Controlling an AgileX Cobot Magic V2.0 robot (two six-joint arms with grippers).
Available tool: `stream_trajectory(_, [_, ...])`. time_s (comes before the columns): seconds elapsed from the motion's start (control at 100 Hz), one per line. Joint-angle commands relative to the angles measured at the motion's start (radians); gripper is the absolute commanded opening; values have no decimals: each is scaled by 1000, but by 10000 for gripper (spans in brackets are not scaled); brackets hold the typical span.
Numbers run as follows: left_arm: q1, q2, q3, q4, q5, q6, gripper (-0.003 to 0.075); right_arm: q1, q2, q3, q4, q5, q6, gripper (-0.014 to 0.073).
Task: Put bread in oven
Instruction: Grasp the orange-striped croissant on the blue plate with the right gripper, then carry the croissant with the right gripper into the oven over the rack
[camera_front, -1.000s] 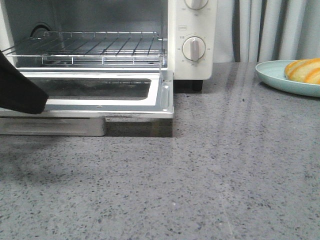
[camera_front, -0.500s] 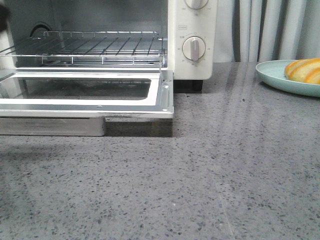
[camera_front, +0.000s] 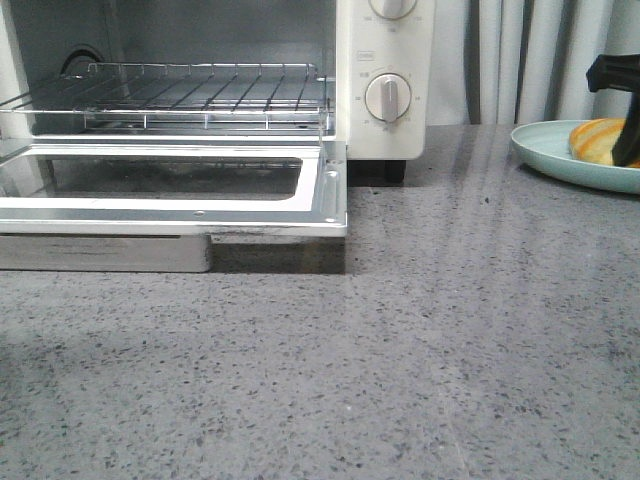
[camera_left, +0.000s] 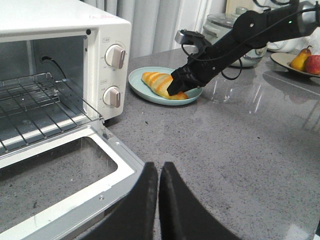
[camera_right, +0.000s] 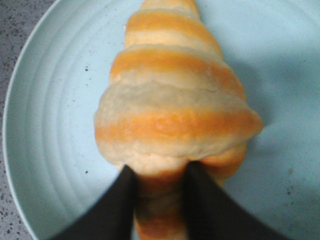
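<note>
The bread (camera_right: 170, 110), a golden roll with cream stripes, lies on a pale blue plate (camera_right: 50, 125) at the far right of the counter (camera_front: 595, 140). My right gripper (camera_right: 159, 175) has its fingers closed against both sides of the bread's narrow end; the bread rests on the plate. In the left wrist view the right arm reaches down to the bread (camera_left: 157, 84). The white oven (camera_front: 385, 60) stands at the back left, its glass door (camera_front: 330, 200) folded down flat and its wire rack (camera_front: 200, 90) bare. My left gripper (camera_left: 158, 167) is shut and empty, above the door's front corner.
Grey speckled counter runs between the oven and the plate (camera_front: 550, 155). Round dials (camera_front: 387, 97) sit on the oven's right panel. A curtain (camera_front: 540, 60) hangs behind. In the left wrist view a plate of fruit (camera_left: 300, 60) and a pot (camera_left: 225, 25) stand farther off.
The left gripper, over the oven door a second ago, has left the front view. The right gripper has come in at the right edge and reached the bread on the plate.
</note>
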Motion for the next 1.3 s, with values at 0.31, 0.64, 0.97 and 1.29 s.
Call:
stream_trajectory(0.31, [0,1,-29,-52,-30,-25,-22,200,-337,-279,42,-117,-66,-69])
stream_trajectory(0.64, [0,1,-29,-63,-32,-25,-22,788,-253,-529,40,5,-173,-69])
stream_trajectory(0.97, [0,-34,-29,-104,-21,-25,-22,860,-1,-529,-15,47,-173,-68])
stream_trajectory(1.29, [0,-120,-29,-104,-21,-25,-22,780,94,-529,-15,-106,-171,-59])
